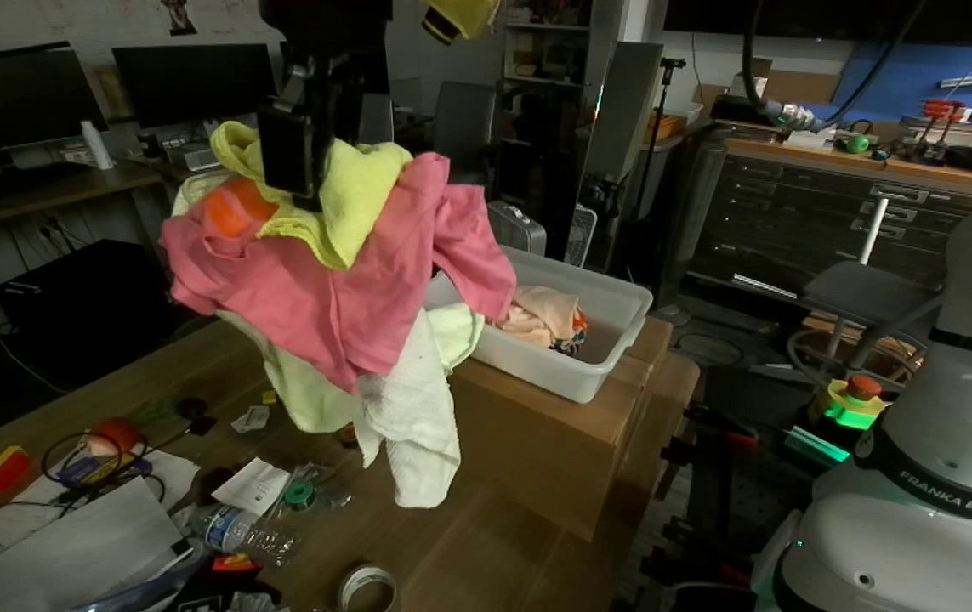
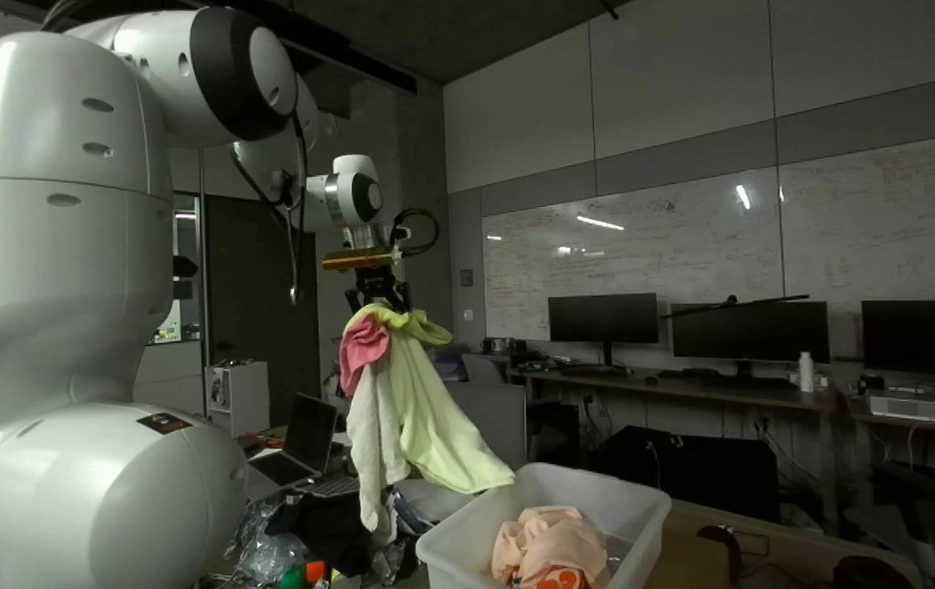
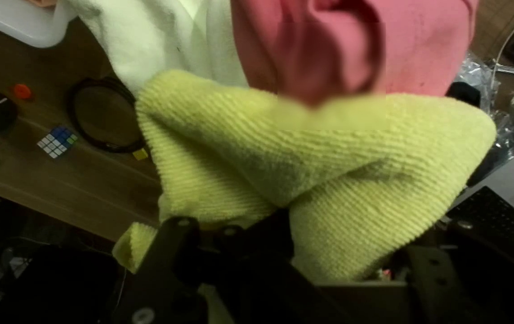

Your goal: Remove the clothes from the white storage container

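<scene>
My gripper (image 1: 303, 191) is shut on a bundle of clothes and holds it in the air above the table, beside the white storage container (image 1: 528, 361). The bundle has a yellow cloth (image 1: 366, 187) at the jaws, a pink garment (image 1: 307, 297) and a hanging white cloth (image 1: 417, 416). An orange piece (image 1: 235, 208) shows among them. In the wrist view the yellow cloth (image 3: 328, 153) is at the jaws and hides the fingertips. A peach cloth (image 1: 541, 314) with a patterned piece lies in the container; it also shows in an exterior view (image 2: 549, 536).
The container stands on a cardboard box (image 1: 528, 450) on the table. A bottle (image 1: 252, 534), papers (image 1: 103, 544) and a tape roll (image 1: 368, 586) lie on the table. A laptop (image 2: 303, 438) and crumpled plastic (image 2: 267, 536) are beyond the container. A puzzle cube (image 3: 57, 141) lies near a black cable (image 3: 104, 114).
</scene>
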Robot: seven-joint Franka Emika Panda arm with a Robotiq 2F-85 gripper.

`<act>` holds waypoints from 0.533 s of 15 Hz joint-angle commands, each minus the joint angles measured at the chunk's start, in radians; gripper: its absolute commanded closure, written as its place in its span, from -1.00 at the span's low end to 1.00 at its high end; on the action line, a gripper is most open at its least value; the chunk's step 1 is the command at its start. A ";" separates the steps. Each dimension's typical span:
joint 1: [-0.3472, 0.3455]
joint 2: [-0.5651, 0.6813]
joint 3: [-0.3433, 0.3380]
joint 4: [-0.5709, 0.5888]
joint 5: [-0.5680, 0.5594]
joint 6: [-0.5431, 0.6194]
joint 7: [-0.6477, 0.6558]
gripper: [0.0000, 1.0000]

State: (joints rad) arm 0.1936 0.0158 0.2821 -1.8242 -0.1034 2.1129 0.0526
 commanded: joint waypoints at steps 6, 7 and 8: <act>0.034 0.075 -0.022 0.115 0.050 0.014 -0.001 0.03; 0.034 0.082 -0.027 0.118 0.027 0.015 0.007 0.00; 0.033 0.088 -0.032 0.124 0.013 -0.003 0.000 -0.11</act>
State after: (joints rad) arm 0.2152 0.0656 0.2697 -1.7639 -0.0455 2.1453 0.0495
